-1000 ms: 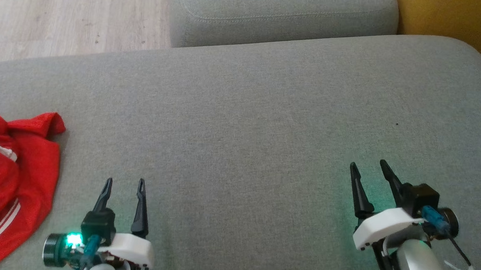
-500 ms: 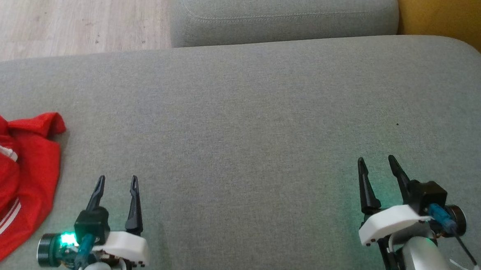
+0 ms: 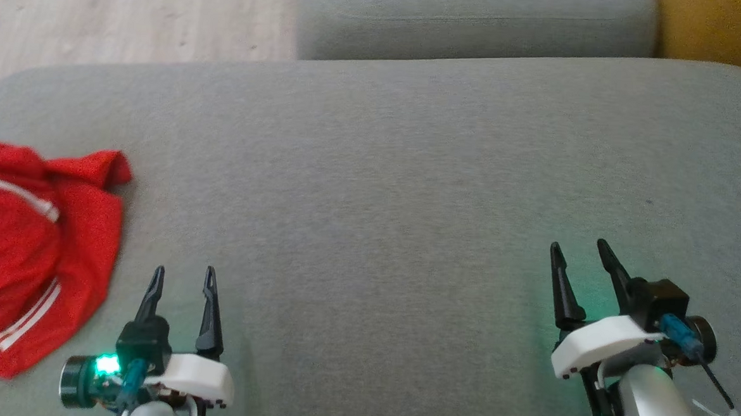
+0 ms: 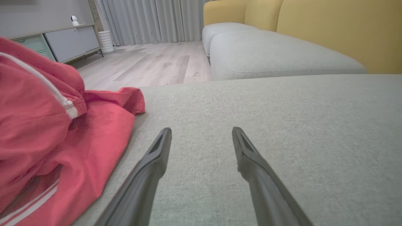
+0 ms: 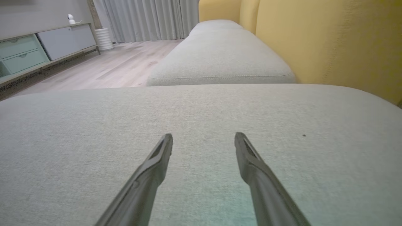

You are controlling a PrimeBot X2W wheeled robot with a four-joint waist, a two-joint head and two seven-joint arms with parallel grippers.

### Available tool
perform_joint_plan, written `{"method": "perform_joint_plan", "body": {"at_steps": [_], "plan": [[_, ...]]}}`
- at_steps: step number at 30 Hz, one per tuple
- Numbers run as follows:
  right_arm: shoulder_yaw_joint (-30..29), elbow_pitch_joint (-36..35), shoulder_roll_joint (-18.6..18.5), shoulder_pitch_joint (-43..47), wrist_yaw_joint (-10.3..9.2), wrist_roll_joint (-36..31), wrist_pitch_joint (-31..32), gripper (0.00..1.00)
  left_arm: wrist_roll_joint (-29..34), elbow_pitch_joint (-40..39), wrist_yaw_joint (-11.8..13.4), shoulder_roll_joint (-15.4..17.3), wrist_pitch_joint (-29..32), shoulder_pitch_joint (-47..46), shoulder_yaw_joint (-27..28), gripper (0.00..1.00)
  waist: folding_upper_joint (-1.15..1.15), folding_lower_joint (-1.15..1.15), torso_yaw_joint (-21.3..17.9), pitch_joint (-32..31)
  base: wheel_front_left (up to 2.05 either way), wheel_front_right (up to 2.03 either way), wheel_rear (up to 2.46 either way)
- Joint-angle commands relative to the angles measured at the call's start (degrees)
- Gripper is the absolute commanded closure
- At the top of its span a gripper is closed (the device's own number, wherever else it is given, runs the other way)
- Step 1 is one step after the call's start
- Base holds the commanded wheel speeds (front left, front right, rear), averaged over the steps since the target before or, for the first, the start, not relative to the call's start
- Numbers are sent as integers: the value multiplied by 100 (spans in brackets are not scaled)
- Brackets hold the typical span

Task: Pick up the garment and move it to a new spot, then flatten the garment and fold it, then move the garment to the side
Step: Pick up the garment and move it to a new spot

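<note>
The garment [image 3: 32,247] is red with white stripes and lies crumpled at the left edge of the grey sofa cushion [image 3: 378,189]. In the left wrist view the garment [image 4: 56,138] bulks up to the left of the fingers. My left gripper [image 3: 183,269] hovers low just to the garment's right, open and empty, a short gap from the cloth. Far over on the right of the cushion, my right gripper [image 3: 578,244] is open too, nothing between its fingers. Both pairs of fingers [image 5: 157,163] point toward the back of the cushion.
A second grey cushion [image 3: 475,23] adjoins at the back, with a yellow backrest [image 3: 722,30] on the right. Wooden floor [image 3: 127,11] lies beyond the cushion's far left edge. A low cabinet [image 4: 62,40] and curtains stand across the room.
The head camera has shifted, sliding the whole scene to the right and showing more of the garment. Over the second, the left gripper moved slightly left and the right gripper slightly right.
</note>
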Motion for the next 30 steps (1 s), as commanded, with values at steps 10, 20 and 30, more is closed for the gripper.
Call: {"method": "perform_joint_plan", "body": {"at_steps": [10, 20, 30], "plan": [[549, -215, -11, -288, -4, 126, -78, 0, -267, -204, 107, 21, -70, -177, 104, 0, 0, 0, 1561, 331, 0, 0, 0], [1133, -193, -12, -386, -4, 255, -78, 0, -360, -293, 123, 21, -70, 123, 369, 0, 0, 0, 2452, 495, 0, 0, 0], [1373, -275, -157, -511, -4, 281, -78, 0, -147, -632, -198, 90, -70, -330, 731, 0, 0, 0, 2357, 808, 0, 0, 0]]}}
